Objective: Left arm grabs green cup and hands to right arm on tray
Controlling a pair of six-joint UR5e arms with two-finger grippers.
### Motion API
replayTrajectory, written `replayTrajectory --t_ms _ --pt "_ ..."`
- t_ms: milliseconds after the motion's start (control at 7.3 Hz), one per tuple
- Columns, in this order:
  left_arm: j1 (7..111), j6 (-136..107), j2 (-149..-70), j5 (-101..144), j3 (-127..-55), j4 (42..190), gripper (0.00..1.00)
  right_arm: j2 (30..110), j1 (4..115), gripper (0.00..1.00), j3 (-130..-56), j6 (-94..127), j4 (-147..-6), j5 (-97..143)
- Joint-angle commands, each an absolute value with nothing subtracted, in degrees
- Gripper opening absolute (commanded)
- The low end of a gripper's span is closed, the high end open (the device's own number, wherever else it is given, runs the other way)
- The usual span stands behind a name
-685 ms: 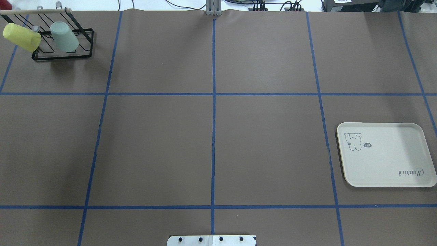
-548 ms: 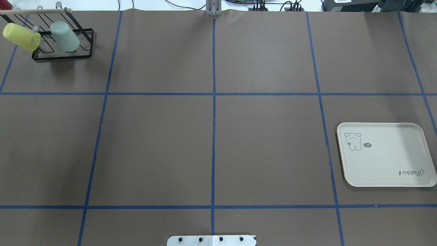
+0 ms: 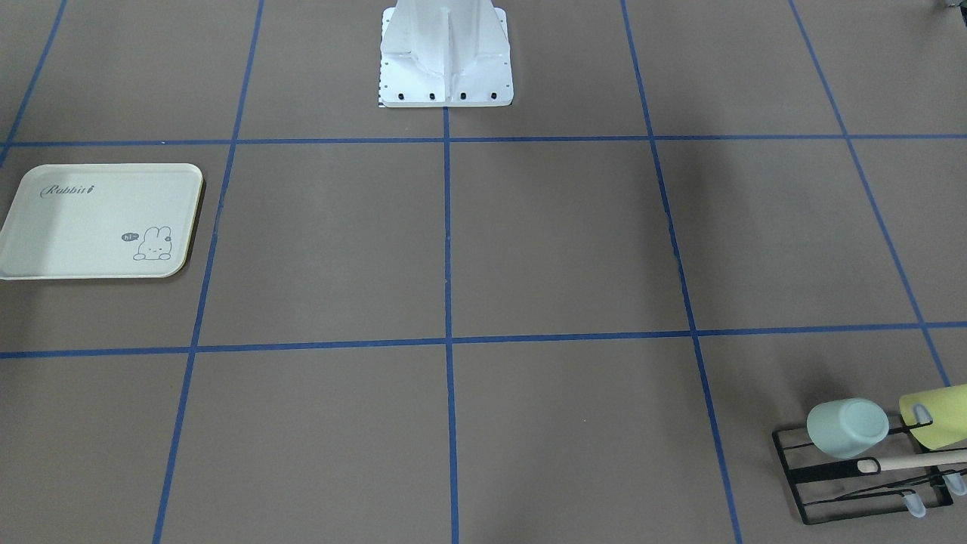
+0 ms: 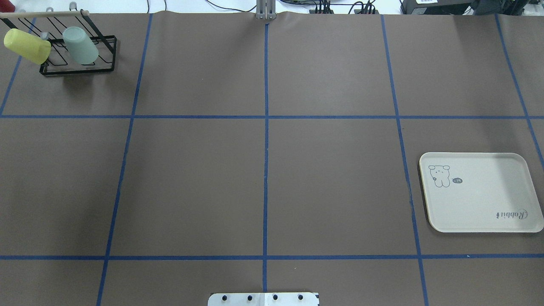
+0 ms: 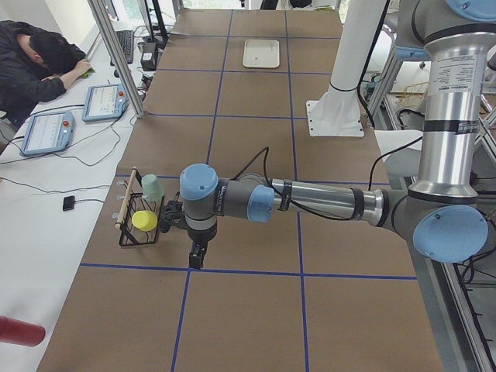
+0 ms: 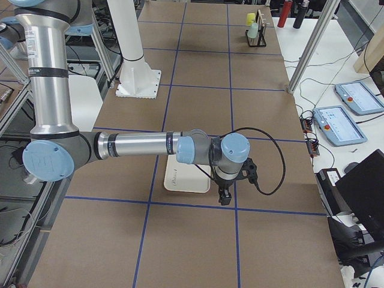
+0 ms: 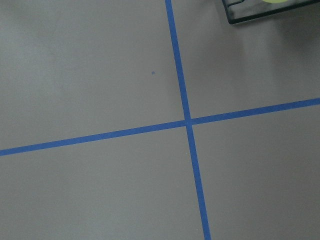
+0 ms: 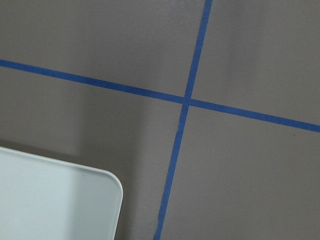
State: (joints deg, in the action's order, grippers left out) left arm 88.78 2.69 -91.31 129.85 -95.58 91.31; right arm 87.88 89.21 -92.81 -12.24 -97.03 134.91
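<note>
Progress check: basically nothing is done yet, as far as I can judge. Green cup point(image 4: 80, 46) sits tilted on the black wire rack point(image 4: 76, 72) in the far left corner of the counter point(image 4: 191, 178), right next to a yellow-green cup point(image 4: 26, 46) on the same rack. Nothing is touching it.

Left arm point(image 5: 318, 200) is stretched out high over the counter, with the left pincer point(image 5: 199, 253) pointing down just beside the rack, near the cup but apart from it. Its wrist camera only catches a corner of the rack and some blue tape lines. Whether that pincer is wide or narrow I can't tell, since it only shows up small in the side view.

Right arm point(image 6: 138, 145) is over at the other end, with the right pincer point(image 6: 225, 196) hanging down close to the edge of the tray point(image 4: 480, 199). Same deal there: can't tell how its fingers stand. No cup on the tray.

So what's left, I reckon, is the whole job. The left side grabs the cup off the rack, carries it toward the middle and passes it over, then the right side sets it on the tray. Cup and tray are well apart, at opposite ends of the counter.
</note>
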Motion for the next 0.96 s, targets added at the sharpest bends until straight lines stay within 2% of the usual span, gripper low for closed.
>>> replayTrajectory --t_ms 0,274,411,822 --pt "88.8 2.7 -97.5 129.5 -96.7 81.4 1.0 87.7 89.2 0.99 -92.8 -12.2 -97.0 134.9" --pt "88.6 2.6 -103.0 129.5 -98.1 75.3 1.0 87.6 89.2 0.99 -92.9 -12.2 -97.0 134.9" --pt "87.1 2.5 -104.0 129.8 -101.4 72.7 1.0 87.6 89.2 0.99 -92.9 -12.2 -97.0 134.9" --pt "81.0 -4.9 -106.2 129.7 -104.9 74.6 1.0 87.6 89.2 0.99 -92.8 -12.3 -97.0 134.8"
